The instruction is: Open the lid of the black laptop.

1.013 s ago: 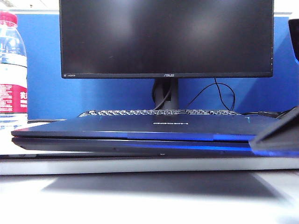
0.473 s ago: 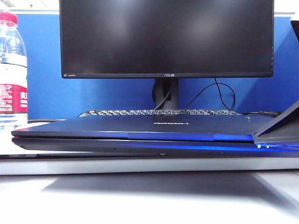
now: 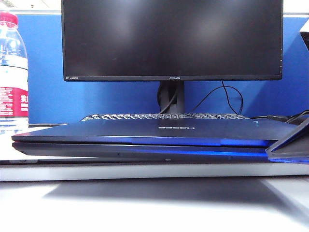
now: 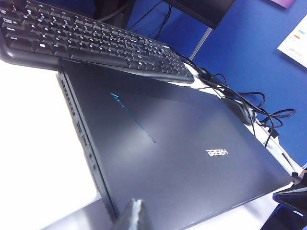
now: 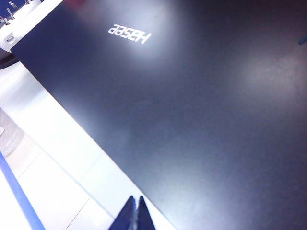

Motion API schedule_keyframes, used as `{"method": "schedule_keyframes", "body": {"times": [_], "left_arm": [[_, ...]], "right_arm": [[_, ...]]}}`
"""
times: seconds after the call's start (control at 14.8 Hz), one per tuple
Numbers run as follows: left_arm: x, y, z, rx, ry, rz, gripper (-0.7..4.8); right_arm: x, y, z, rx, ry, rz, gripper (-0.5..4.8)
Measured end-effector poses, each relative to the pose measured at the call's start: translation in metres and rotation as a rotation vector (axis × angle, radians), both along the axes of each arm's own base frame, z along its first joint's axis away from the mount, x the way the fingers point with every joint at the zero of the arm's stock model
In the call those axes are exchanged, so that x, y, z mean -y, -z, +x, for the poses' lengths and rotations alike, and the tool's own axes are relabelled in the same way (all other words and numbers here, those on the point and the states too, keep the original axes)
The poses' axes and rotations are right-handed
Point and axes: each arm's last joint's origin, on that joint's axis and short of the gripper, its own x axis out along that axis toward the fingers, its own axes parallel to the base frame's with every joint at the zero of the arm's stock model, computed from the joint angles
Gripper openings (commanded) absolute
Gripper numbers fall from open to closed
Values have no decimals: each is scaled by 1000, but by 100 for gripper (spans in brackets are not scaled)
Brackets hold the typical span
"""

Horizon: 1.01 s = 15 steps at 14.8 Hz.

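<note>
A white desk [image 3: 145, 170] carries everything here. Flat on it, nearest, lies the wide, slim black laptop [image 3: 145, 140], its lid [image 4: 182, 158] down. Just behind sits a separate black keyboard [image 3: 164, 116], then a large black monitor on a stand [image 3: 171, 38]. A clear plastic water bottle with a red label [image 3: 12, 72] stands far left.

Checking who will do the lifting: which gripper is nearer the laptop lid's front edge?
Right. The right gripper, fingers together, sits at the front edge of the lid. The left gripper hangs by the lid's side corner.
</note>
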Motion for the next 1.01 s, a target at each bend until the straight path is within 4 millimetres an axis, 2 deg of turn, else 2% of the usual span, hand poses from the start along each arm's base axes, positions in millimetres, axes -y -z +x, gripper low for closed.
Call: {"method": "schedule_keyframes", "body": {"times": [1.01], "left_arm": [[0, 0, 0, 19, 2, 21, -1]], "right_arm": [[0, -3, 2, 43, 45, -4, -6]]}}
